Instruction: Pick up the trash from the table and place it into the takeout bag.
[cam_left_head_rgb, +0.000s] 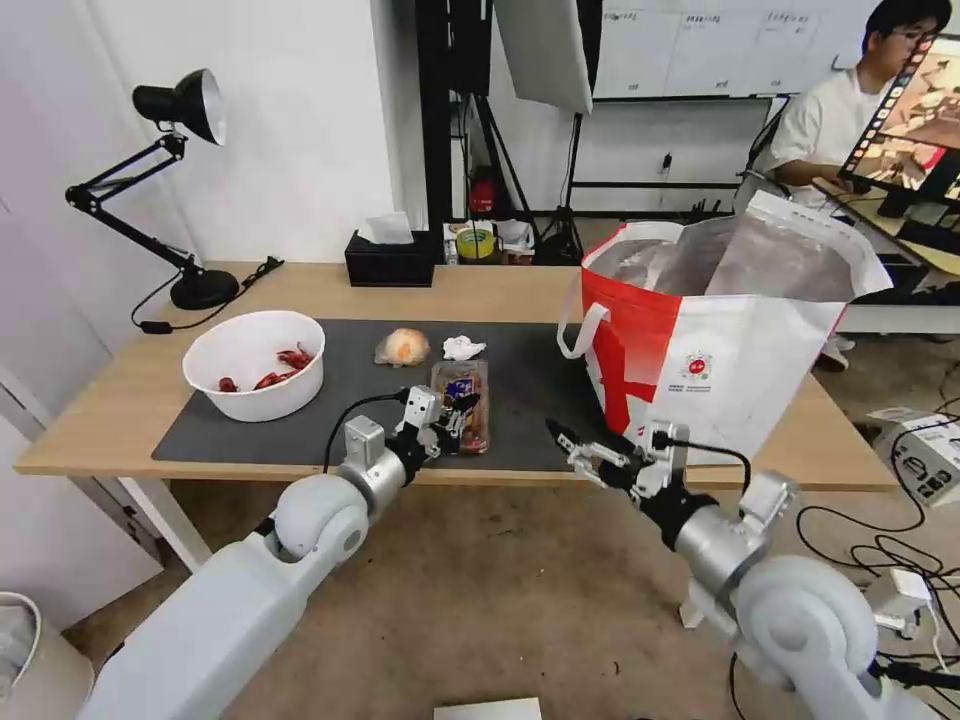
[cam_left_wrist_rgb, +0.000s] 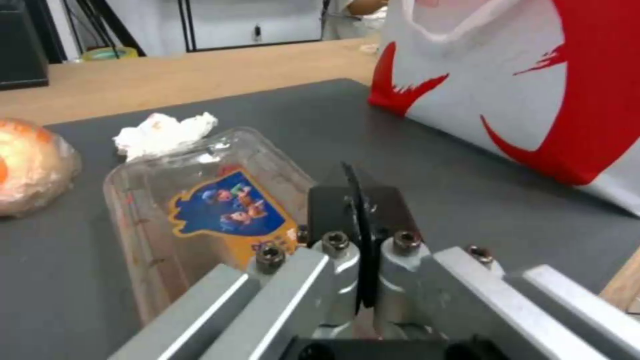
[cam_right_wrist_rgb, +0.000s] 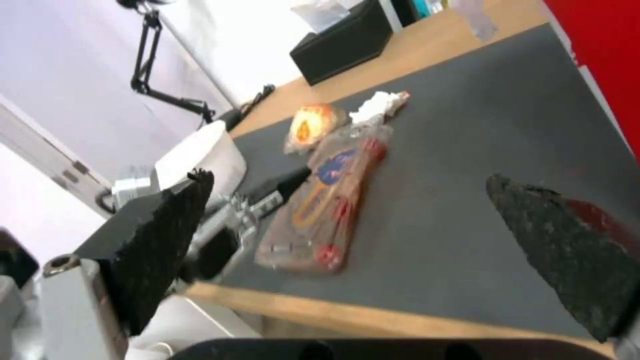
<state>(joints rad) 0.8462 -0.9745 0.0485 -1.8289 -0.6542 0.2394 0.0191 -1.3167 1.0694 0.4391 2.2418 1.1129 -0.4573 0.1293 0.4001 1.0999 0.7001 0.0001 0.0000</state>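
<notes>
On the left part of the dark mat (cam_left_head_rgb: 300, 425), a white bowl (cam_left_head_rgb: 255, 362) with red crayfish shells is seen. To its right, at the far edge of the mat, an orange-tinted plastic wad (cam_left_head_rgb: 402, 347) and a crumpled white tissue (cam_left_head_rgb: 462, 347) are placed just beside each other. Nearer, the clear plastic tray (cam_left_head_rgb: 461, 404) with a blue sticker is lying flat on the mat. The left gripper (cam_left_head_rgb: 455, 412) is held at the near left edge of this tray, and its fingers are pressed together; whether the tray's edge is caught cannot be told. The right gripper (cam_left_head_rgb: 568, 440) is held above the near edge of the surface (cam_left_head_rgb: 120, 400), with its fingers (cam_right_wrist_rgb: 167, 240) spread wide and nothing between them. At the right end the takeout bag (cam_left_head_rgb: 720, 350) stands upright with its mouth open.
</notes>
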